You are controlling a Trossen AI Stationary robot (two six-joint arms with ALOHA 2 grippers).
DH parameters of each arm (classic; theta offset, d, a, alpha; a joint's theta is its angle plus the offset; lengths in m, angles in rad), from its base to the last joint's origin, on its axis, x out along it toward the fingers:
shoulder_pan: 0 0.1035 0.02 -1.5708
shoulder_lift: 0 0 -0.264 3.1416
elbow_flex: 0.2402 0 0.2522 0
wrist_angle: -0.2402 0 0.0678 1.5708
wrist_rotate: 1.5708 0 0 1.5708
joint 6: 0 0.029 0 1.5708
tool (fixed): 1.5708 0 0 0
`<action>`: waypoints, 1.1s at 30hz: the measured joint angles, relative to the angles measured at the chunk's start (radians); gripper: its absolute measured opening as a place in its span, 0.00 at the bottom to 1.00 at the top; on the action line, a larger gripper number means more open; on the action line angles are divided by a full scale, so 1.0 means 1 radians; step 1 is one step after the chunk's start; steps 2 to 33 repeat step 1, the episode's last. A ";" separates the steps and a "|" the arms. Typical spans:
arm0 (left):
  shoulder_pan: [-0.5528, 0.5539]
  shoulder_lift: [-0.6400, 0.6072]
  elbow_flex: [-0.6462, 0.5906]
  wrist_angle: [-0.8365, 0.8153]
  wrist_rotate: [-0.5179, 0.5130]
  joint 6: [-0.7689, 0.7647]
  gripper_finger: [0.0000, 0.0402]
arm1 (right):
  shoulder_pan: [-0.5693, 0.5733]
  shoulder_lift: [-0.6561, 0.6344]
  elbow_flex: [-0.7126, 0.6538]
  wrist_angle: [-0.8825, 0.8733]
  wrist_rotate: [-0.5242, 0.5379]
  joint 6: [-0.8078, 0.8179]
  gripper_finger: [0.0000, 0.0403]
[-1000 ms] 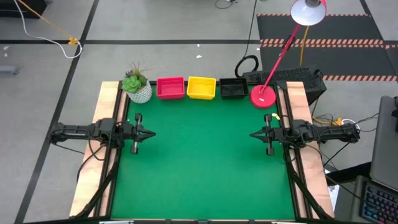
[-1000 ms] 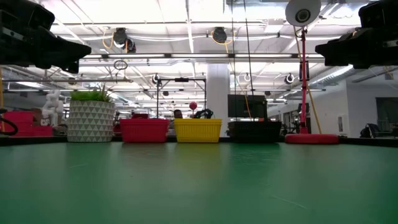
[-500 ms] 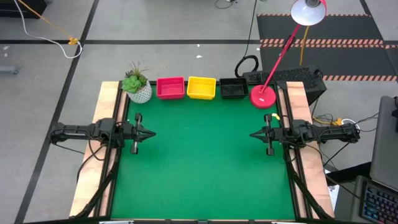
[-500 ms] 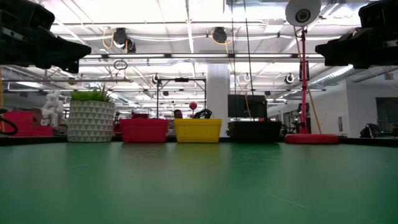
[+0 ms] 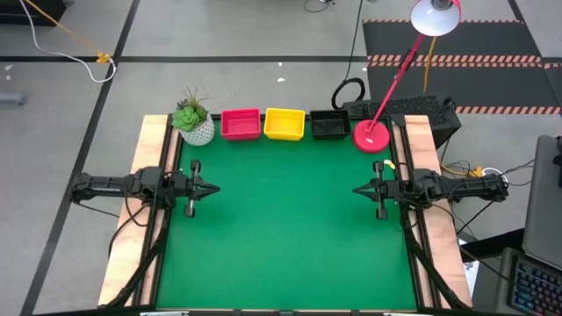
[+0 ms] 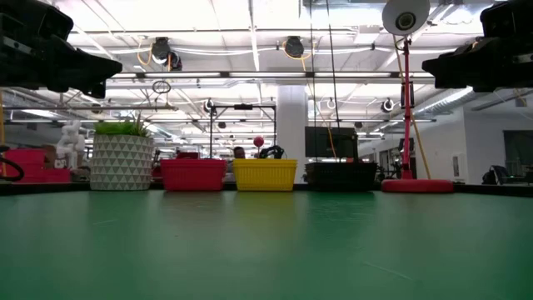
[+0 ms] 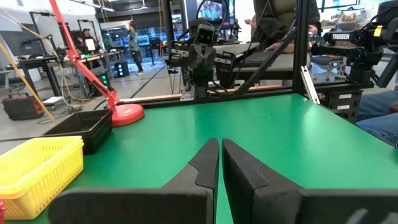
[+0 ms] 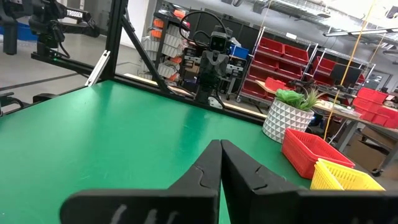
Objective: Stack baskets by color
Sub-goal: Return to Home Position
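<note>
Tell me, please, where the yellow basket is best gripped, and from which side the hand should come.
Probably its near wall, from above, with one finger inside and one outside. The yellow basket stands between the red basket and the black basket, which are close on both sides. Its near wall faces the middle of the table with nothing against it, and the top is open.
</note>
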 joint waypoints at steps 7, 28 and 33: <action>0.000 0.000 0.000 0.000 0.000 0.000 0.06 | 0.000 0.000 0.000 0.000 0.000 0.000 0.00; 0.000 0.000 0.000 0.000 0.000 0.000 0.06 | 0.000 0.000 0.000 0.000 0.000 0.000 0.00; 0.000 0.000 0.000 0.000 0.000 0.000 0.06 | 0.000 0.000 0.000 0.000 0.000 0.000 0.00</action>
